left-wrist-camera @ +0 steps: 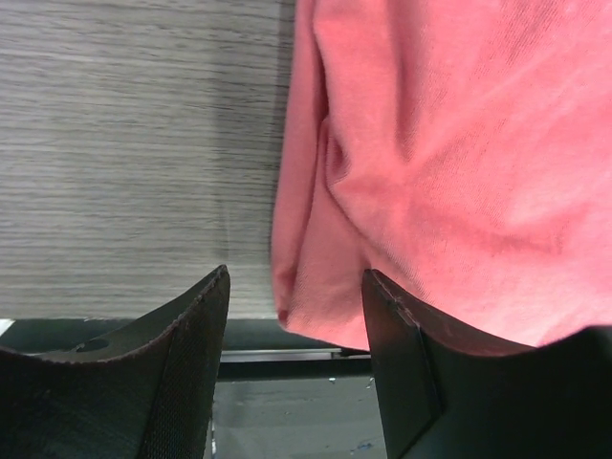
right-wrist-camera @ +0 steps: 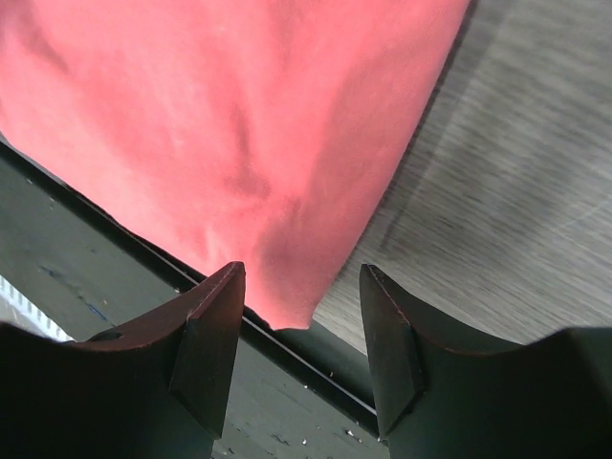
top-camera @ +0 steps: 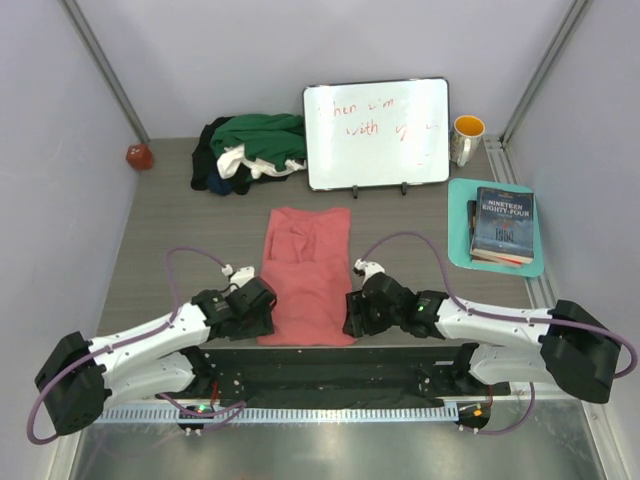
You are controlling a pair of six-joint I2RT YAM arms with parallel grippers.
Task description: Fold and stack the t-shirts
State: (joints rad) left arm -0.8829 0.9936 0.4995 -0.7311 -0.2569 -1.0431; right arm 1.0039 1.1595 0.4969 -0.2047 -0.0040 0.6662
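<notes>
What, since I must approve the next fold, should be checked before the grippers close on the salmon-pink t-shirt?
1. Jaws of the left gripper apart: ok.
2. Jaws of the right gripper apart: ok.
3. Near left corner of the salmon-pink t-shirt between the left jaws: ok.
4. Its near right corner between the right jaws: ok.
5. Cloth lying smooth: not ok, creases show toward its far end.
6. The pile of other t-shirts apart from it: ok, it sits at the far side of the table, beside the whiteboard.
</notes>
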